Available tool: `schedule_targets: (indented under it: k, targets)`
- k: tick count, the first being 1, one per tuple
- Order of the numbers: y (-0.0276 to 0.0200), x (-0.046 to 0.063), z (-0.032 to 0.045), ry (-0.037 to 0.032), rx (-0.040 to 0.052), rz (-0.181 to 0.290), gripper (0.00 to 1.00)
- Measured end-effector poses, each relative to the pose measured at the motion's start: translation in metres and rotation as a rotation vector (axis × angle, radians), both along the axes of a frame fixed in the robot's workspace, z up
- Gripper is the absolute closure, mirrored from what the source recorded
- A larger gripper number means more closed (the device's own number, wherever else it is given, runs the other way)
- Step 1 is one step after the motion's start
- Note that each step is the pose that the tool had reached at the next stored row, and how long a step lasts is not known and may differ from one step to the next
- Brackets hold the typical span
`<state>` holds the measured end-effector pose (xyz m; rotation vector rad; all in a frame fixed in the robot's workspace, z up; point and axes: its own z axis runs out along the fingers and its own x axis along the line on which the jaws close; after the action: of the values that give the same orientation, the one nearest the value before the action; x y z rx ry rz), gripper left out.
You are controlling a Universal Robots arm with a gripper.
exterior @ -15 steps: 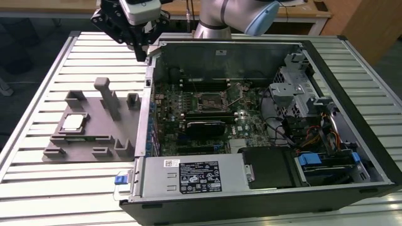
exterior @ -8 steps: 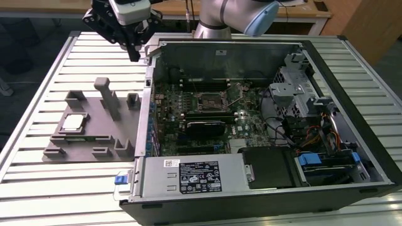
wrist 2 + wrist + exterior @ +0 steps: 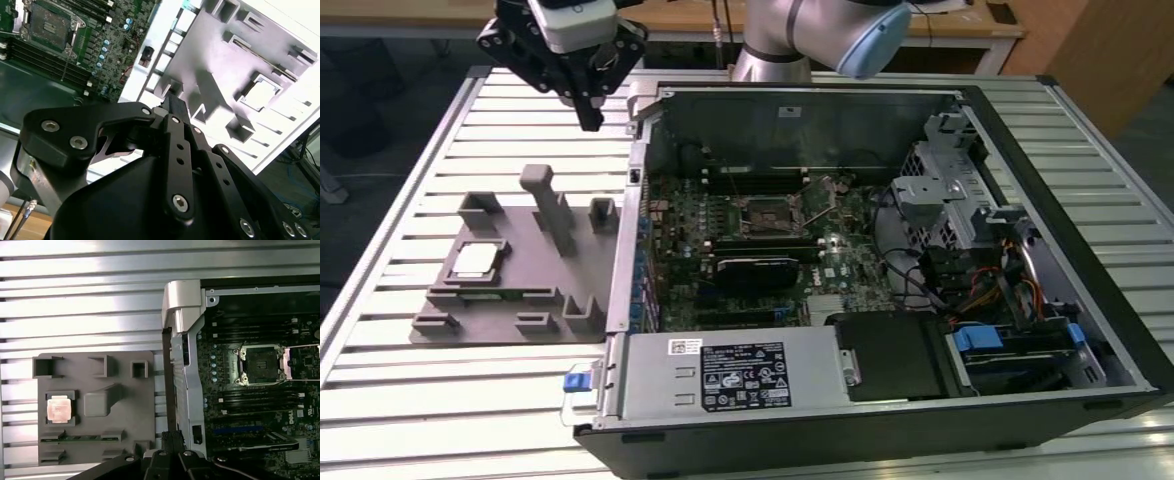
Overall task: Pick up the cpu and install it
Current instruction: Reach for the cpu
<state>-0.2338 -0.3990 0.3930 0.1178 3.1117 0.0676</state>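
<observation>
Okay, nearest first in the exterior view. You have the slatted worktop carrying the open computer case, with its power supply box at the near edge. At 9 o'clock of the case, just beside its wall, lies the grey holder block.

The cpu lies flat in a square recess of that holder, silver top up, at roughly 8 o'clock of the motherboard socket. You can see it in both wrist views too, seated in its recess.

Further in, the socket is on the green motherboard inside the case. Its frame is visible in the first wrist view.

Farthest back, the pincer hangs above the worktop at the case's far corner, at about 10 o'clock of the socket and 1 o'clock of the cpu, well apart from both. It is clenched, with its fingers pressed together into one dark bar and gripping nothing. The arm rises behind the case's far wall.
</observation>
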Motion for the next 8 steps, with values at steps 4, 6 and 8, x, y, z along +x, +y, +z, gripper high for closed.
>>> schedule_targets:
  k: [4,6,8]
  targets:
    - [0.0000,-0.007,0.0000,0.0000,0.0000,0.000,0.89]
    - [0.0000,-0.010,-0.0001,-0.0002,0.0001,0.000,0.89]
    - [0.0000,-0.013,-0.0001,-0.0001,0.0000,0.000,0.89]
